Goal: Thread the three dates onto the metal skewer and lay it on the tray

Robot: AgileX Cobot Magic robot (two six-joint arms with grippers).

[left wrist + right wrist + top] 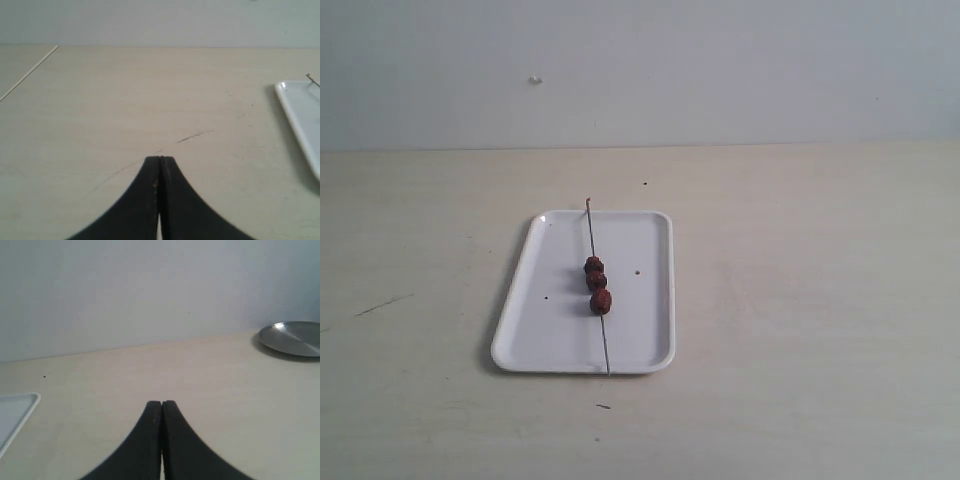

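Observation:
The white tray (550,335) lies mid-table in the exterior view. The thin metal skewer (590,228) rests lengthwise on it, both ends reaching just past the rim. Three dark reddish-brown dates (597,283) sit threaded in a row near the skewer's middle. Neither arm shows in the exterior view. My left gripper (160,158) is shut on nothing above bare table, with the tray's corner (297,112) and the skewer's tip (312,79) off to one side. My right gripper (161,403) is also shut and empty, with a tray corner (17,412) at the frame's edge.
A round metal plate (292,338) sits on the table in the right wrist view. A thin pale stick (27,74) lies on the table in the left wrist view. Dark scratch marks (382,303) cross the pale wooden tabletop. A plain wall stands behind.

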